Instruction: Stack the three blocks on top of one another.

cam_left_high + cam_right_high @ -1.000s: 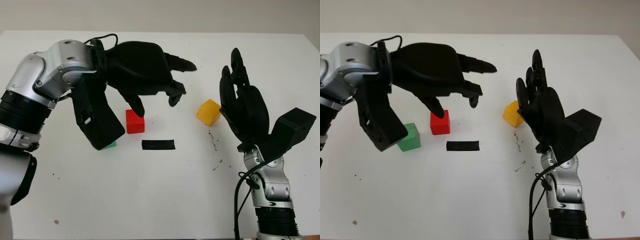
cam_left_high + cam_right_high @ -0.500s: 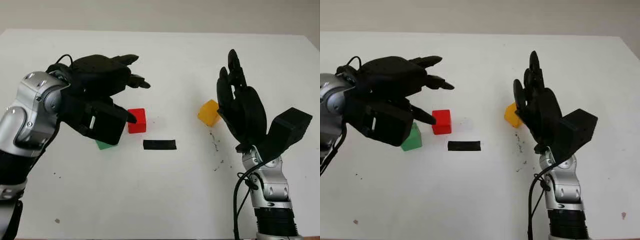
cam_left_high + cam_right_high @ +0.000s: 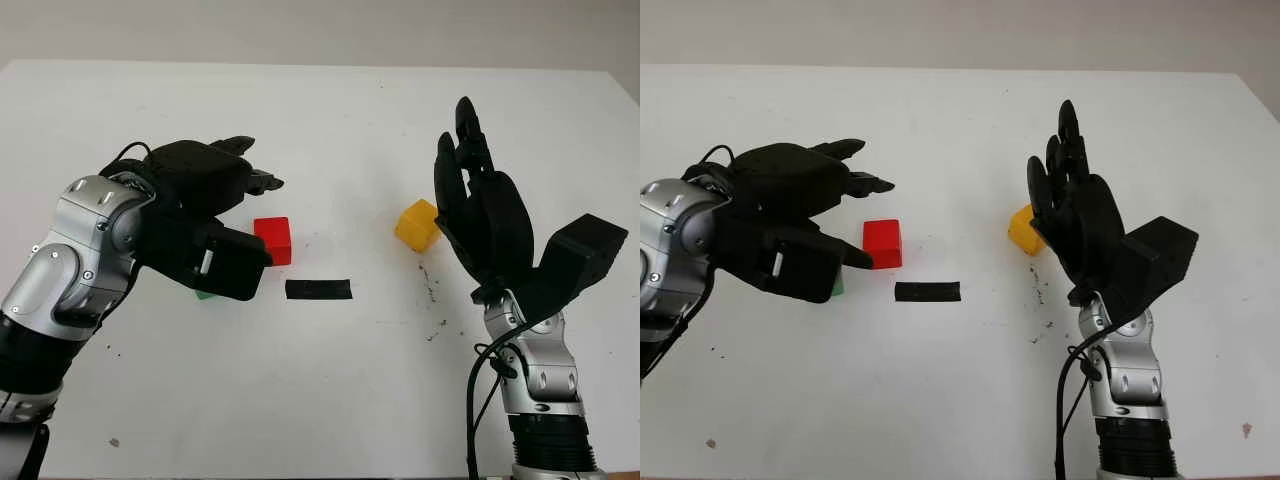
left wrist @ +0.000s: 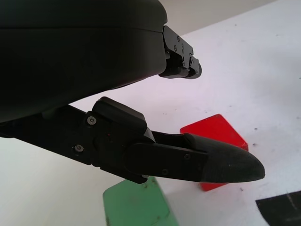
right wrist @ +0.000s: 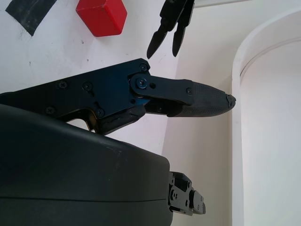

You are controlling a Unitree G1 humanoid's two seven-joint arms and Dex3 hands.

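Here the white bench [image 3: 320, 400] carries three blocks, placed on either side of the black tape strip [image 3: 318, 289]. The left hand [image 3: 805, 215], open and holding nothing, hovers left of the strip, its thumb tip just beside the red block [image 3: 273, 240], which sits up-left of the strip. The right hand [image 3: 480, 215], open, stands upright to the strip's right, beside the yellow block [image 3: 415, 225]. The green block [image 4: 136, 207] lies under the left hand.
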